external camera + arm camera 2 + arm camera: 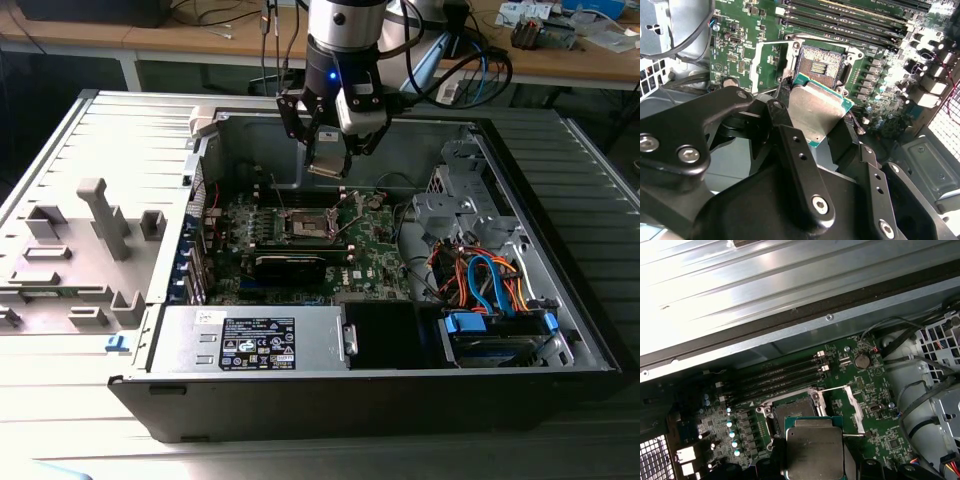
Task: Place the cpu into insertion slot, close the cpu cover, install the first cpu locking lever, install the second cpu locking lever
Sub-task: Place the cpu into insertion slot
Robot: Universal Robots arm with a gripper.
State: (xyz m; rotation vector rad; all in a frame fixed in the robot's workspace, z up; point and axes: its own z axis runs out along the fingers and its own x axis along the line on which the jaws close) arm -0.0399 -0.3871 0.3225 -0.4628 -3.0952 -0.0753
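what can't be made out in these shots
- First wrist view: the cpu covers part of the insertion slot and is itself cut off by the picture edge.
- Second wrist view: the gripper hides the cpu's gripped edges.
- Exterior view: the slot's pins are too small to tell.

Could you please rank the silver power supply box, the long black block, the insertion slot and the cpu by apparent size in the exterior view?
1. silver power supply box
2. long black block
3. insertion slot and cpu: alike; the cpu, held raised in the gripper, may sit nearer the camera, so unranked.
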